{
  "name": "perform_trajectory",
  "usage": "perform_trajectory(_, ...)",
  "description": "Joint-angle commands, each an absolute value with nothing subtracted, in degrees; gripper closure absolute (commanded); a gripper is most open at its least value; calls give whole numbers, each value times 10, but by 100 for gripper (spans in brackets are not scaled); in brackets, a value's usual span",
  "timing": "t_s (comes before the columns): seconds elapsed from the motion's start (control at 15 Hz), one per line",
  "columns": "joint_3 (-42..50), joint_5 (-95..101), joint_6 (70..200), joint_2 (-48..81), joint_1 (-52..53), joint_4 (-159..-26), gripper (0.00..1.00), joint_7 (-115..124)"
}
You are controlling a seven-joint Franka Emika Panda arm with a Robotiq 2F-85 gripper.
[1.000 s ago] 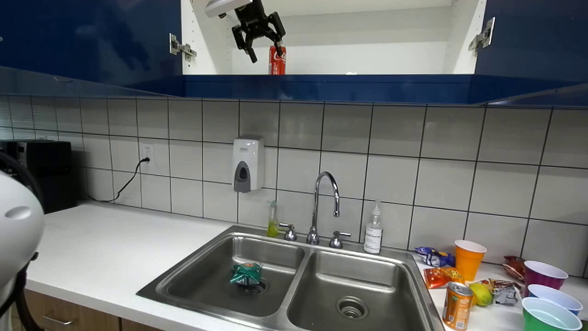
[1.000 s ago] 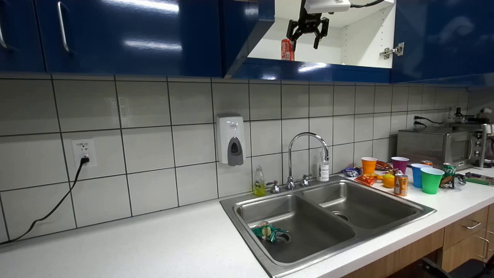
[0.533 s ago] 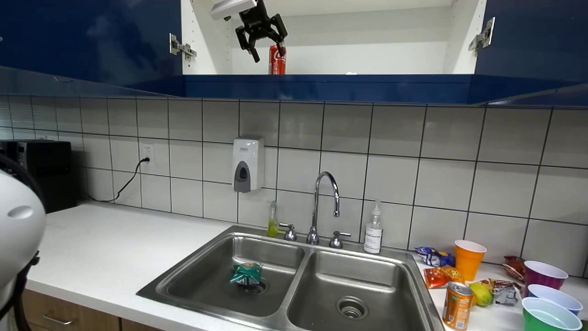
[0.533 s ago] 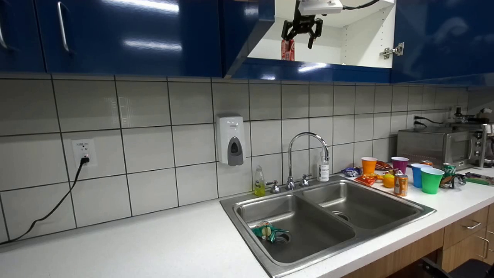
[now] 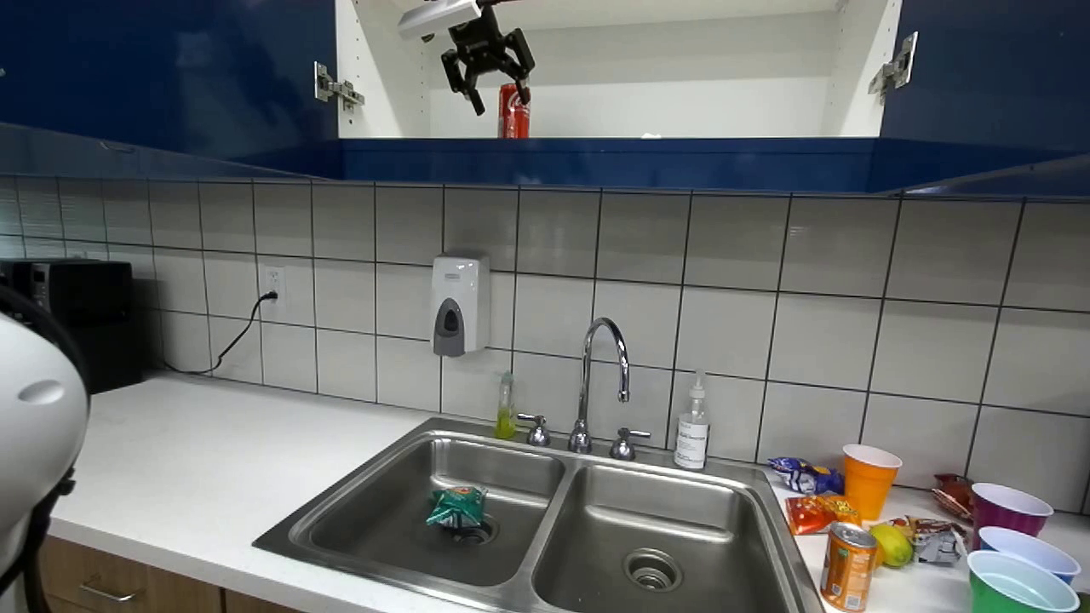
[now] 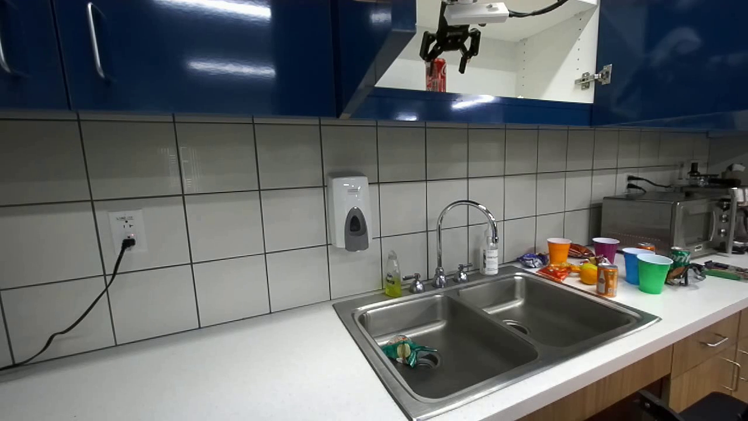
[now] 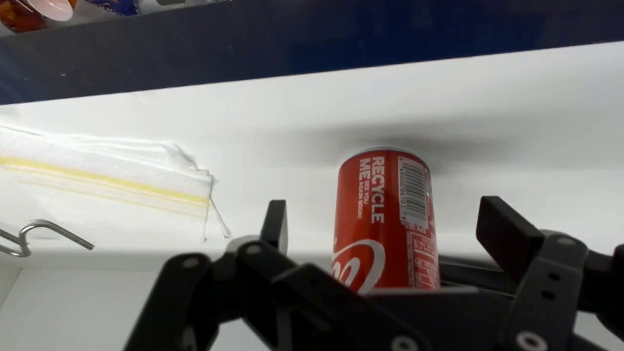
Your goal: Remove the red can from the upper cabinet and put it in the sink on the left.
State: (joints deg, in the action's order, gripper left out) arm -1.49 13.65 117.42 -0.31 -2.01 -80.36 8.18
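A: Where do we stand, starting closest in?

B: With our black two-fingered gripper (image 7: 387, 230). It is spread wide and holds nothing; in the wrist view its fingers (image 7: 277, 224) flank the target, with pale surface showing on either side of it.

A: And the target?

B: The red cylindrical metal drink can (image 7: 385, 214) stands upright on the smooth white shelf (image 7: 273, 117), its upper end hidden from us behind the gripper. In both exterior views a finger overlaps its outline, though from there we can't tell how near the two really are.

A: So we'd call the approach nearly done and the grasp not made.

B: That's our reading. We have to close on the can, raise it, and carry it out past the glossy blue front edge (image 5: 609, 162) of the upper cabinet.

A: And farthest from us?

B: Well below, the double-basin stainless steel sink (image 5: 547, 528). We'd take the left basin (image 5: 375, 528), as both exterior views show it, for our goal. A crumpled shiny green packet (image 5: 457, 507) lies in it beside the drain (image 5: 479, 535).

A: Then removing, carrying and releasing are all left to us.

B: Yes. We judge there's bare floor enough beside the packet for the can.
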Motion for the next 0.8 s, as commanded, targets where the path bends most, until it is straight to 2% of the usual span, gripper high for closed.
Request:
perform_trajectory(0.0,-16,148,1155,25,-19,-760,0,85)
perform_trajectory(0.73,-14,147,1152,66,-18,-717,0,86)
